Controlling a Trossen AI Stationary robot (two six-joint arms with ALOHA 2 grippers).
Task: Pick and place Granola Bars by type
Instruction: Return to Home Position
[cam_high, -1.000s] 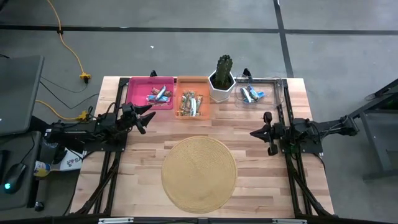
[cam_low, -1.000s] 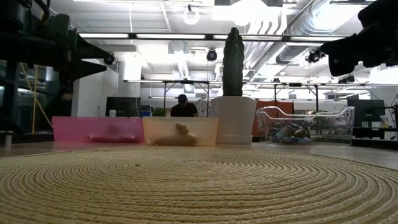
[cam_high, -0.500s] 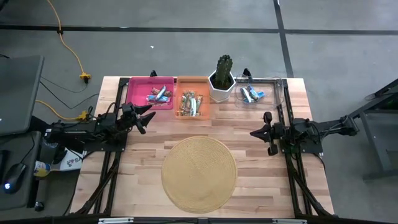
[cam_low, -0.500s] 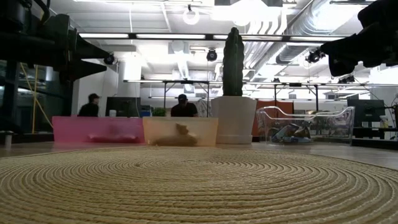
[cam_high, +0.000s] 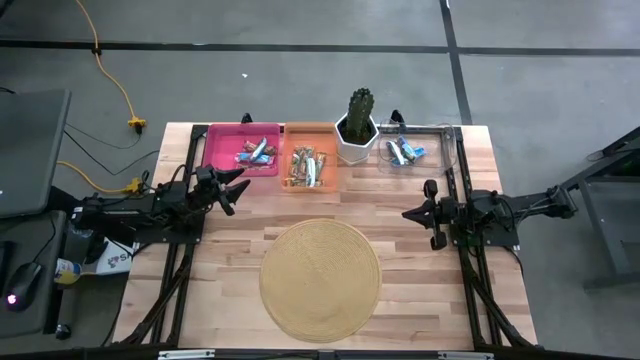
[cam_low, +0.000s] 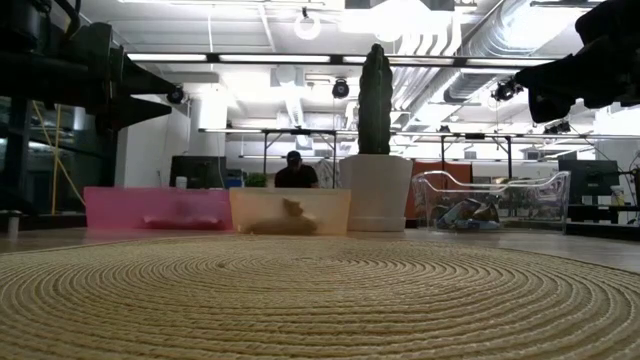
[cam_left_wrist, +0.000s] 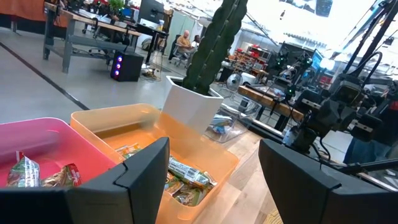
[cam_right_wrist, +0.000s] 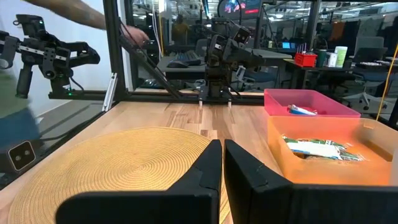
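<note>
Along the far edge of the table (cam_high: 230, 300), bars (cam_high: 307, 165) lie in the pink bin (cam_high: 215, 150), the orange bin (cam_high: 310, 132) and the clear bin (cam_high: 445, 140); left gripper (cam_high: 236, 190) hovers just in front of the pink bin, jaws wide, empty; right gripper (cam_high: 408, 213) hangs near the clear bin, jaws almost touching, holding nothing.

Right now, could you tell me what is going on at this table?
Sorting looks finished. The bars lie in three bins along the far edge: the pink bin, the orange bin and the clear bin, with a cactus between the last two. No bar shows on the mat. Neither arm holds anything: the left gripper hovers open near the pink bin, the right gripper shut near the clear bin.
</note>
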